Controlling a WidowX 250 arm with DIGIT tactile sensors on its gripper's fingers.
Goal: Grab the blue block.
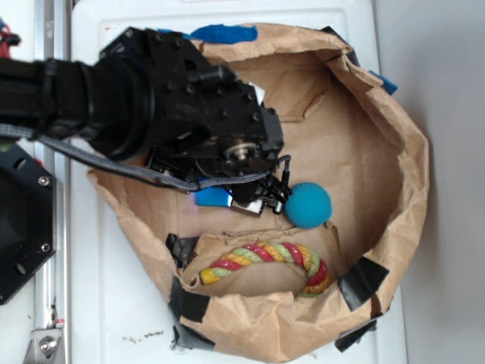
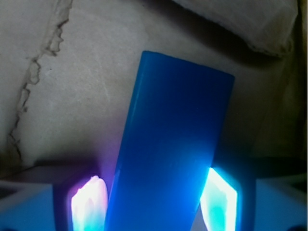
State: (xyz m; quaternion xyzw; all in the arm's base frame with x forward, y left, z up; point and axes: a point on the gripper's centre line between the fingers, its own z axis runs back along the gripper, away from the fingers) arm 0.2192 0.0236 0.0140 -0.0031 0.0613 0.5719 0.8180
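- Exterior view: my arm (image 1: 114,98) reaches in from the left over a crumpled brown paper bag (image 1: 394,152) rolled down into a shallow nest on the white worktop (image 1: 114,303).
- Exterior view only: a teal ball (image 1: 308,205) sits just right of my claw (image 1: 254,199); a coloured rope ring (image 1: 273,262) lies in a fold at the bag's near wall; black tape patches (image 1: 364,280) hold the rim.
- In that view the blue block (image 1: 211,197) shows only as a small blue patch under my wrist; most of it is hidden by the arm.
- Wrist view only: the blue block (image 2: 171,144) fills the centre, flat on the paper floor, long axis running away from me and tilted slightly right.
- Its near end lies between my two fingers (image 2: 89,204), which glow at lower left and lower right.
- Claw spread; each finger stands just beside a long edge of the block. I cannot tell whether either touches it.
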